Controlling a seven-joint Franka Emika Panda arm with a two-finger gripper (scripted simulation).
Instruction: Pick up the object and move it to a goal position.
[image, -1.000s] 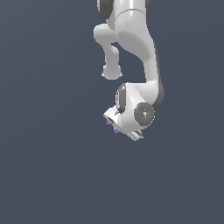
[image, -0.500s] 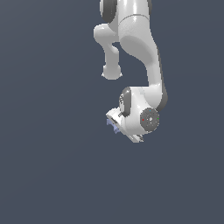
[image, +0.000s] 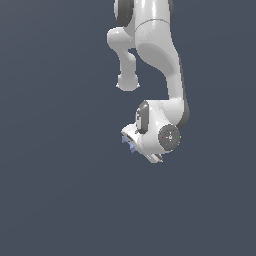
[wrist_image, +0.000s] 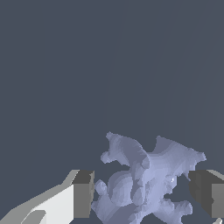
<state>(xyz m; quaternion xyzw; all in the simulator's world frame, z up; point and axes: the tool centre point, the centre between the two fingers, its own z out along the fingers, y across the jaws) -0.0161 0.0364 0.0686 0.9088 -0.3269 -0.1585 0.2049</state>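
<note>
so, fingers first: in the wrist view the two dark pads (wrist_image: 83, 194) sit either side of the object (wrist_image: 146, 179), one at lower left of the frame, the other at lower right. the left pad looks to be touching or just short of the lump's flank; the right pad stands just beside a prong tip with a thin sliver of background between. you cannot call this a firm pinch from these frames, nor a clear spread: whether the gripper (wrist_image: 144, 194) has closed on it cannot be told.

the object lies between the fingers, a pale lavender-blue lump with stubby prongs, spreading wider across the frame than deep, so its broad span runs roughly along the closing line. prongs point toward upper left and upper right of the frame.

in the exterior view the gripper (image: 134, 142) sits near frame centre under the white arm (image: 160, 60), and only a small lavender edge of the object (image: 129, 145) shows at its lower left.

judgement: the coming move turns on contact at the right pad; a prong tip is a poor bearing point and could let the lump twist. nothing else stands nearby; no goal marker shows.
</note>
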